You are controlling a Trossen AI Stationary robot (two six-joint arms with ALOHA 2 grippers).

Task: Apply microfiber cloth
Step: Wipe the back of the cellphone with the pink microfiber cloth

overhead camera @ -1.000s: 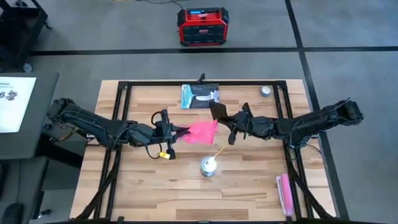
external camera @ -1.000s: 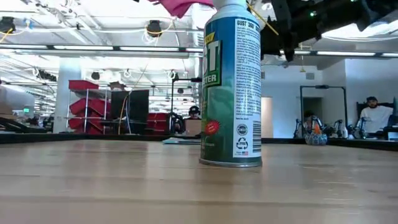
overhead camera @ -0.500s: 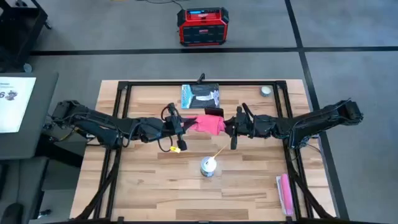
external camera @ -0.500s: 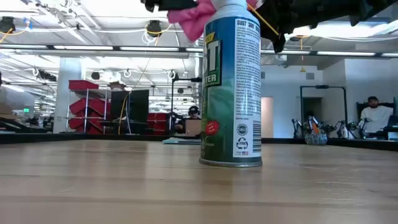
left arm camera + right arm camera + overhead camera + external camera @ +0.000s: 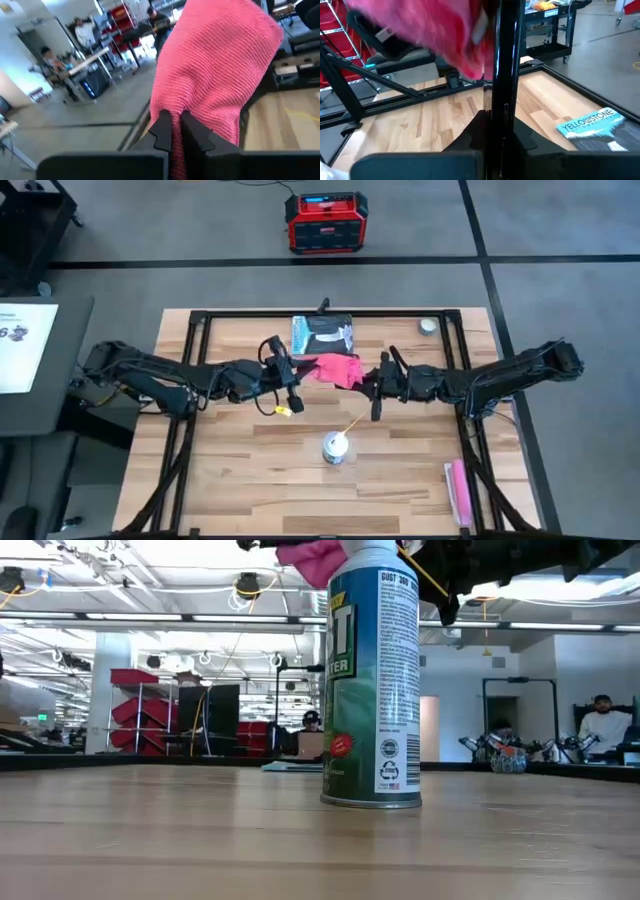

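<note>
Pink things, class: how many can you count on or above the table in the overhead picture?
2. The microfiber cloth hangs mid-table, pinched by the left claw, against the phone held by the right claw. A narrow pink object lies by the near right corner.

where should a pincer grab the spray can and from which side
Grip the spray can around the middle of its upright round body, with the fingers level on opposite sides of the label. It stands alone on the table, so the near side is free. Avoid coming from above: the thin yellow straw sticks out slantwise from the nozzle toward the right pincer.
</note>
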